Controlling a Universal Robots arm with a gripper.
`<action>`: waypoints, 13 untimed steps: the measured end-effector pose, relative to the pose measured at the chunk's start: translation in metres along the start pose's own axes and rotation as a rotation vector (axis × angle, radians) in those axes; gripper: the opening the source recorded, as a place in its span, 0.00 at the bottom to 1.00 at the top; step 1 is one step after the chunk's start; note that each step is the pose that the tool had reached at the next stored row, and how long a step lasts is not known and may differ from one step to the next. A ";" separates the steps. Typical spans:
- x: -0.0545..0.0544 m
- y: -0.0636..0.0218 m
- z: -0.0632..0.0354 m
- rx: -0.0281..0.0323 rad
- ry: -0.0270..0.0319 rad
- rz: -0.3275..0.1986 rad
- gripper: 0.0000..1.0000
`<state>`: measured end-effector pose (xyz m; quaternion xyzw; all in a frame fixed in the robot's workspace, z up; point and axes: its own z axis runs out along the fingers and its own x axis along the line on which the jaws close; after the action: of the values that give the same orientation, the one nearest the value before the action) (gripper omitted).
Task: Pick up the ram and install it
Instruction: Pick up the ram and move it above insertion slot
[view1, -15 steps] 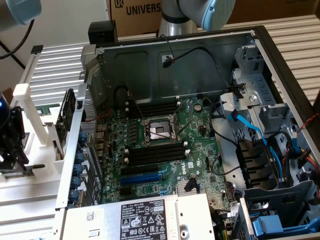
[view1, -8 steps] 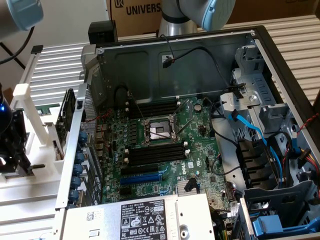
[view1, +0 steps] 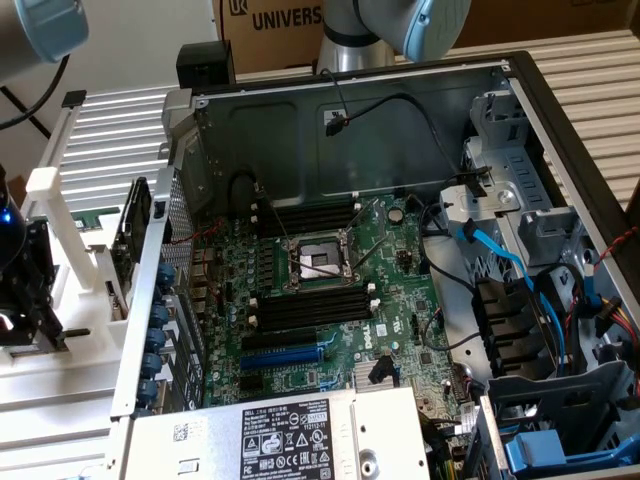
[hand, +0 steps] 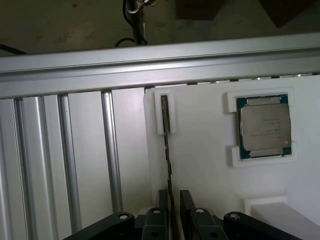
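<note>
Step in hand, as judged: grasp of ram (hand: 167, 150). Best done by centring hand (hand: 173, 200) over the thin edge, keeping fingers parallel to the board and closing evenly on both flat faces; at present slightly nearer one finger.
Hand: open only a little, straddling ram end, gripping nothing.
Ram: narrow dark strip seen edge-on, upright in slot of white holder (hand: 205, 170), at nine o'clock of computer case (view1: 350, 130) in exterior view.
Processor chip (hand: 264, 127): same holder, well apart.
</note>
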<state>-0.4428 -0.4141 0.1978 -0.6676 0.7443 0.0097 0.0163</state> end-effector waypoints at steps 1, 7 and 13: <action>0.000 0.0000 0.0001 0.0001 -0.0001 0.000 0.24; 0.000 -0.0001 0.0001 0.0001 -0.0001 0.000 0.24; 0.000 -0.0001 0.0000 0.0000 -0.0001 0.000 0.15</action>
<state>-0.4427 -0.4141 0.1977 -0.6678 0.7441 0.0097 0.0163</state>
